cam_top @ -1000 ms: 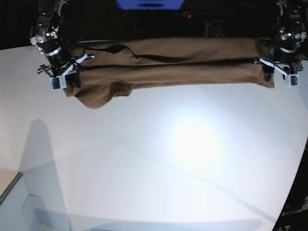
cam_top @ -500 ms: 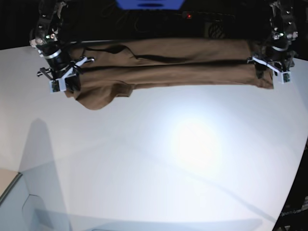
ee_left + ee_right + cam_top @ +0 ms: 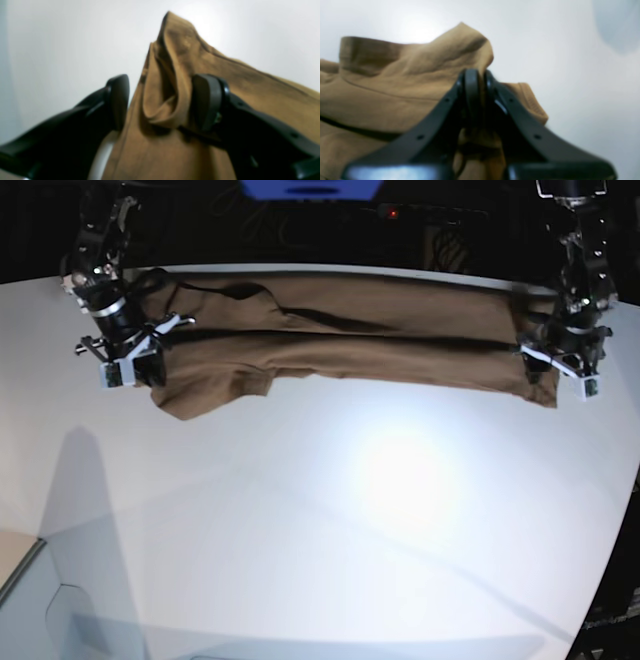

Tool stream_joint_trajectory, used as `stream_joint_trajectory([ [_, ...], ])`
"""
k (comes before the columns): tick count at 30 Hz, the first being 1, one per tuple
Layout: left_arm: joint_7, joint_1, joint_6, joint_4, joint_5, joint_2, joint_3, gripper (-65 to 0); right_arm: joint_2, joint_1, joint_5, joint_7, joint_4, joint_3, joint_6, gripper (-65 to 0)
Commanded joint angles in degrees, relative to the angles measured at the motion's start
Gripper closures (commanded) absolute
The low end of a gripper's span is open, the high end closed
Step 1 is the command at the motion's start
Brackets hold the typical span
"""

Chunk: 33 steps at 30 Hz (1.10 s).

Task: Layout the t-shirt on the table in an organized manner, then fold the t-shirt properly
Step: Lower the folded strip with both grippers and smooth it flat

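The brown t-shirt (image 3: 350, 345) lies folded into a long band across the far part of the white table (image 3: 400, 500). My right gripper (image 3: 125, 365), at the left of the base view, is shut on the shirt's end; in the right wrist view (image 3: 476, 75) the jaws pinch the fabric (image 3: 395, 85). My left gripper (image 3: 555, 370), at the right of the base view, is over the other end. In the left wrist view (image 3: 163, 102) its fingers (image 3: 120, 100) stand apart with a fold of shirt (image 3: 175, 75) between them.
A blue object (image 3: 310, 188) sits in the dark beyond the table's far edge. The table's curved edge (image 3: 615, 570) runs down the right side. A pale bin-like shape (image 3: 40, 600) shows at the bottom left corner. A bright glare (image 3: 405, 480) lies mid-table.
Both grippers have moved toward the table's front, drawing the shirt band with them. The end at the right of the base view came down farthest, so the band now slants.
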Motion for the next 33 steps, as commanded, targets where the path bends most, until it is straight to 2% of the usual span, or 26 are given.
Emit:
stream_joint_trajectory([
  [1, 1.9, -0.8, 0.2, 0.9, 0.4, -0.5, -0.1, -38.9, 0.3, 0.6, 0.7, 1.4, 0.9, 0.2, 0.2, 0.0],
  [8, 9.5, -1.5, 0.2, 11.6, 0.8, -0.7, -0.4, -38.9, 0.3, 0.6, 0.7, 1.4, 0.9, 0.1, 0.2, 0.0],
  [12, 14.7, -1.5, 0.2, 13.5, 0.8, -0.4, -4.5, -38.9, 0.3, 0.4, 0.7, 1.4, 0.9, 0.1, 0.2, 0.0],
  [16, 15.1, -0.8, 0.2, 12.6, 0.5, -0.3, -7.4, -38.9, 0.3, 0.5, 0.7, 1.4, 0.9, 0.1, 0.2, 0.0],
  [33, 14.9, -0.9, 0.1, 10.3, 0.8, 0.6, -4.7, -39.0, 0.2, 0.5, 0.7, 1.4, 0.9, 0.0, 0.2, 0.0],
])
